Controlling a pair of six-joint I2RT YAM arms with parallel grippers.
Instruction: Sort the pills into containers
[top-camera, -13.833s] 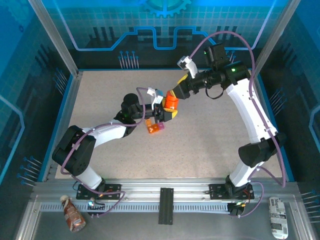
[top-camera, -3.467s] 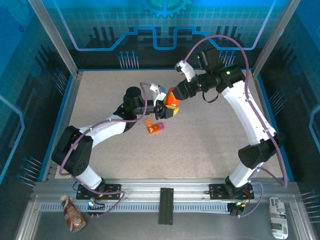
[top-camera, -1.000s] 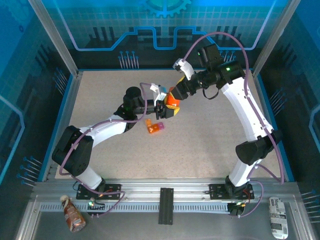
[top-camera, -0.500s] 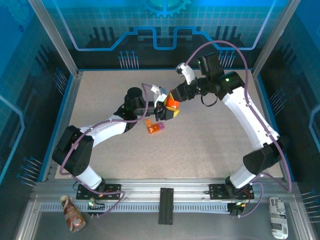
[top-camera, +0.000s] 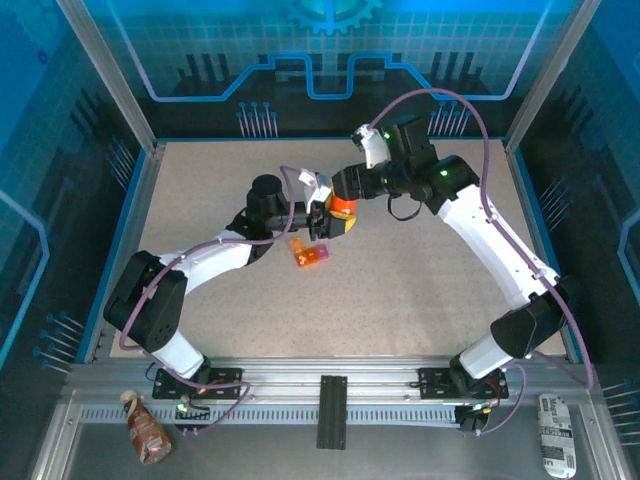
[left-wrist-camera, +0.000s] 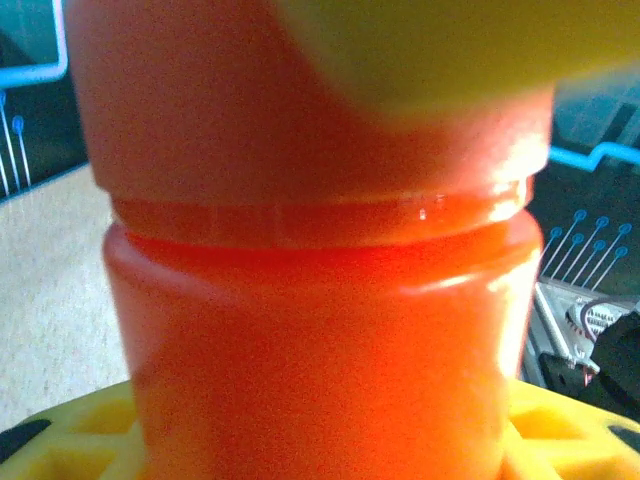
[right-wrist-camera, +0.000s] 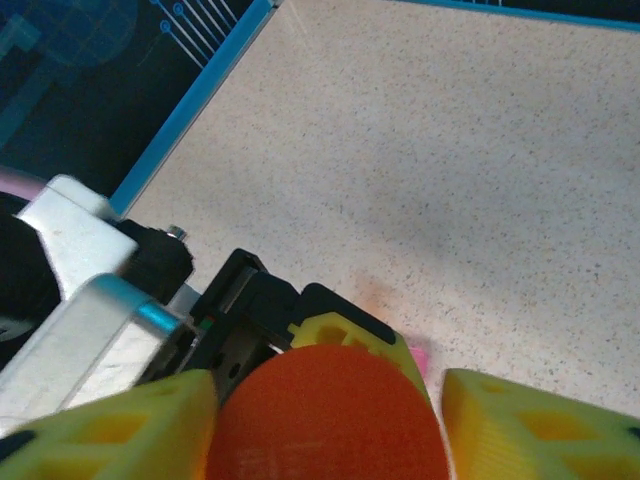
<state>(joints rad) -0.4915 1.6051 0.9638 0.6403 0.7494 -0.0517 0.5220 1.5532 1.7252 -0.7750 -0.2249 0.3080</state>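
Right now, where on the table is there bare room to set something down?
Bare: the wide near stretch of table between pill box and right arm; also the far-left corner. Crowded: mid-table, where left gripper and right gripper meet at the orange bottle.

- Bottle (left-wrist-camera: 320, 300): blurred in the left wrist view; top and base cut off by the frame edges.
- Cap (right-wrist-camera: 330, 430): lower part cut off by the bottom edge.
- Right gripper (right-wrist-camera: 330, 385): contact with the Cap cannot be told.
- Pill box (top-camera: 309, 254): contents too small to tell.
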